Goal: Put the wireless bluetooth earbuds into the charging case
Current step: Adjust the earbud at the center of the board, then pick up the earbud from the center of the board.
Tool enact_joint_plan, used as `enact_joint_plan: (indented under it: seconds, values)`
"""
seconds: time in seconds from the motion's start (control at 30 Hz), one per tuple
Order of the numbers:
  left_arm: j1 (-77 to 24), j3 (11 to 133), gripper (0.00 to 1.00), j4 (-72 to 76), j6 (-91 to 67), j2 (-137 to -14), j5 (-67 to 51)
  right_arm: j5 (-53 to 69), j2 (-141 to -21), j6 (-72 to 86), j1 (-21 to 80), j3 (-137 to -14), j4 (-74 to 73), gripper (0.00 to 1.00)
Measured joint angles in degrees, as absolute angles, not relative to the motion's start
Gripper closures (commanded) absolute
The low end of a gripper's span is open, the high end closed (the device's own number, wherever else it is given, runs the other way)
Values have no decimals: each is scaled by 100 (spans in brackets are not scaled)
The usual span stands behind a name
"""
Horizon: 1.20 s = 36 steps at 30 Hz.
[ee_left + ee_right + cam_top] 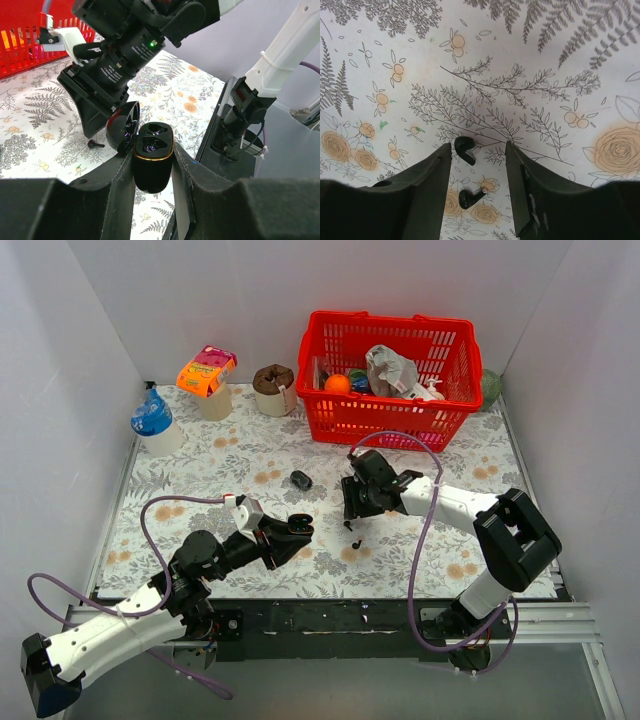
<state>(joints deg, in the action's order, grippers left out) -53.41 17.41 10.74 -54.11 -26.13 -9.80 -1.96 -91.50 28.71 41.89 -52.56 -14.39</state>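
our left arm (110,625) and right arm (455,502) show white shells, black joints, black padded fingers (425,192) and a looping purple cable (428,530) each.

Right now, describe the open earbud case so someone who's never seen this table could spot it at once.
Start at the red basket at the back of the flowered table, then come forward to the left gripper. The open case stands clamped between its fingers, lid flipped back, gold rim showing; the other black case lies loose on the table.
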Motion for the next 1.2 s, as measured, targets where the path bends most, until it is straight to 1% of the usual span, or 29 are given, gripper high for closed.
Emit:
enact_joint_plan:
  seconds: [0.17,0.3,0.43,0.57,0.9,1.13,1.2]
  values:
    - [-5341,1741,100,1074,-5411,-2604,-980,-344,-9172,1879,4397,-5653,-1798,47]
    - [-5341,1741,100,1074,-5408,-2609,-980,-255,-9323,1363,4591,-5804,-1959,44]
    - [-5341,1741,100,1074,-5411,-2628,-985,-255,-9625,1041,4700,-5951,-2182,43]
    - [-5341,1741,100,1074,-5430,-2659,-989,-311,-9867,985,4729,-6088,-2320,43]
    - [-5341,1741,100,1070,-5441,-2639,-987,-320,-10049,982,4746,-6191,-2386,46]
    - [-5341,1741,100,1068,-5443,-2639,-987,-325,-10077,980,4779,-6222,-2386,49]
    - [-5341,1741,100,1068,-5443,-2639,-987,-325,-10079,980,4779,-6222,-2386,52]
